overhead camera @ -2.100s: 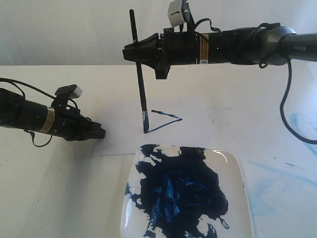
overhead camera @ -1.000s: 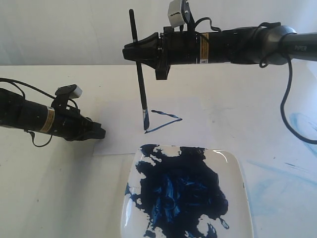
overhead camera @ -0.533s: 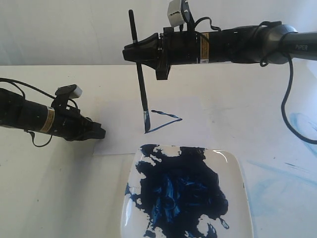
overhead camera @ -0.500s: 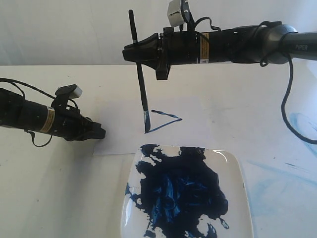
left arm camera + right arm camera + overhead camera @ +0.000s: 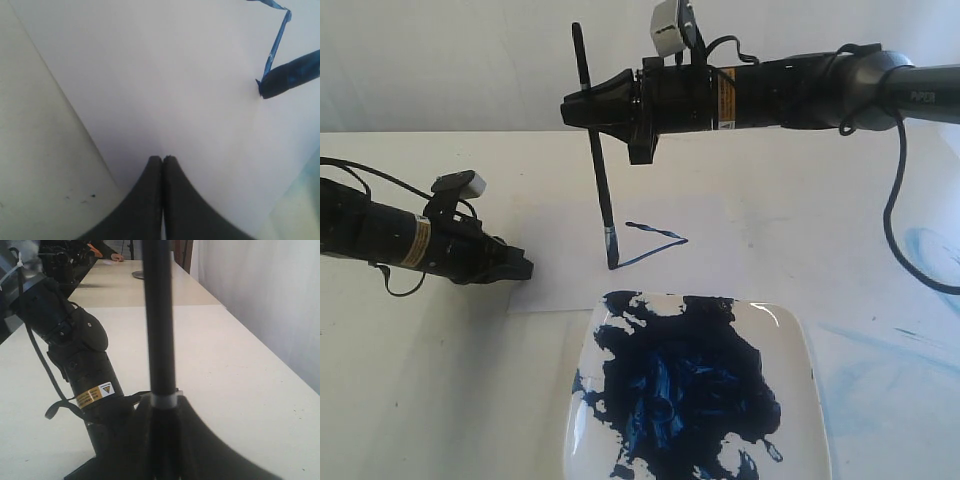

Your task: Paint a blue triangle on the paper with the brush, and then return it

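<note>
In the exterior view my right arm reaches in level from the right, high above the table. The right gripper is clamped across the upper handle of the brush. The brush hangs nearly upright, its top leaning slightly to the left. Its bristles are down at the lower-left end of the blue triangle, which is drawn on the paper. The left arm lies low and almost flat. The left gripper points at the paper's left edge. In front of the paper sits a white plate covered by a broad dark-blue paint smear. Pale-blue stains mark the table on the right.

From the left wrist camera I see the left gripper with its two black fingers pressed together and nothing between them. Their tips are over the paper just inside its edge, and I cannot tell whether they press on it. The blue-stained brush tip seems to meet the paper where a painted line of the blue triangle ends.

From the right wrist camera the brush handle stands straight up out of the right gripper, whose fingers are closed tightly on it. A pale band wraps the handle just above them. The left arm lies beyond, low over the table.
</note>
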Robot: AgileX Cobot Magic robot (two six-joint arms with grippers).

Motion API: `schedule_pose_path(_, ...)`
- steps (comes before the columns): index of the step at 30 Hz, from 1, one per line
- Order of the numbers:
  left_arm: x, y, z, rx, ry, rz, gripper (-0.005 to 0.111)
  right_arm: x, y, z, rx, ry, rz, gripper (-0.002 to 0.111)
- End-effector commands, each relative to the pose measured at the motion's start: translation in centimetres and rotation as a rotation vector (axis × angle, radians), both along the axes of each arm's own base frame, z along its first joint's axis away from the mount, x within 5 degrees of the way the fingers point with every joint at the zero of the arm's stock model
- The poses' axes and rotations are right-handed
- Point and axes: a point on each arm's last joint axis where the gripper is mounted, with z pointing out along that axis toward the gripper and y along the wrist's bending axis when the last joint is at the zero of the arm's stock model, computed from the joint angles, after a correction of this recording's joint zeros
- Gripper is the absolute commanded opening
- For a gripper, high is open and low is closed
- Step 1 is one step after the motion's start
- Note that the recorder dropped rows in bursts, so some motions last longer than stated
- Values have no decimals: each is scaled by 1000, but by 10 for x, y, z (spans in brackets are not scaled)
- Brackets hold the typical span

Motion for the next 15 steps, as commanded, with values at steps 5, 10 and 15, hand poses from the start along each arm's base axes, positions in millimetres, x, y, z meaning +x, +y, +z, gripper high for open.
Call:
schedule_pose_path(5, 1, 0, -1, 18, -6, -3, 0, -1, 0, 5, 20, -42, 7, 0)
schedule_pose_path(10, 1, 0, -1, 18, -6, -3, 0, -1, 0, 5, 20, -42, 7, 0)
schedule_pose_path(15, 1, 0, -1, 18, -6, -3, 0, -1, 0, 5, 21, -57, 8, 0)
